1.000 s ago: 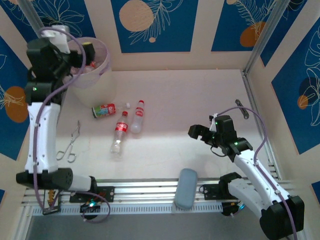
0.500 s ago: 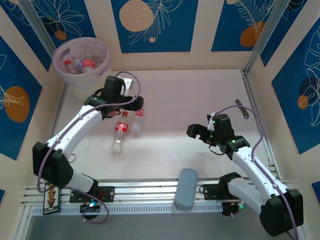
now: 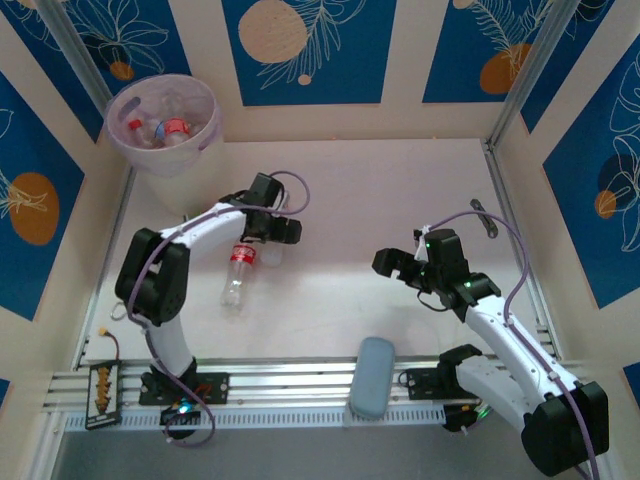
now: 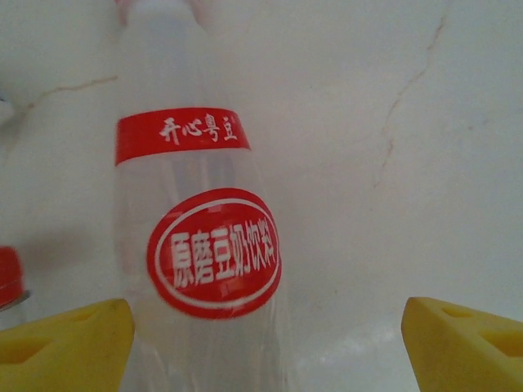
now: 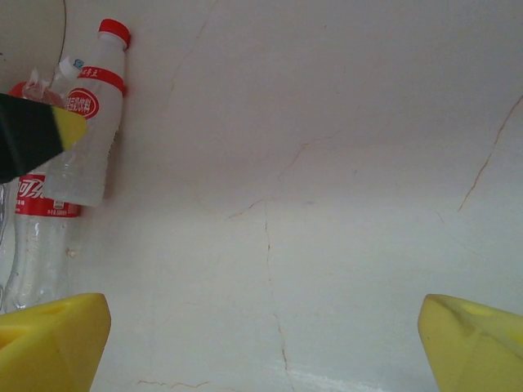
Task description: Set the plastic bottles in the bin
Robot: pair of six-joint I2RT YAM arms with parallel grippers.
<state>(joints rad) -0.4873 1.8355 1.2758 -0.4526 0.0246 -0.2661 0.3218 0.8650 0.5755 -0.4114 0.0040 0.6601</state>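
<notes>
Left fingers (image 4: 65,343) spread wide either side of a red-labelled bottle (image 4: 208,253) lying on the tabletop (image 4: 392,122); right fingers (image 5: 49,339) spread, empty.

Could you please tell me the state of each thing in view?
left gripper: open, straddling the oval-label bottle
right gripper: open, empty
oval-label bottle: lying flat, ungripped
cola bottle: lying flat, untouched
bin: upright, holding several bottles

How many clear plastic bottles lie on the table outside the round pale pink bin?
3: one red-labelled bottle beneath the left gripper, one cola-labelled bottle and one white-capped bottle beside it. The left arm may hide more.
</notes>
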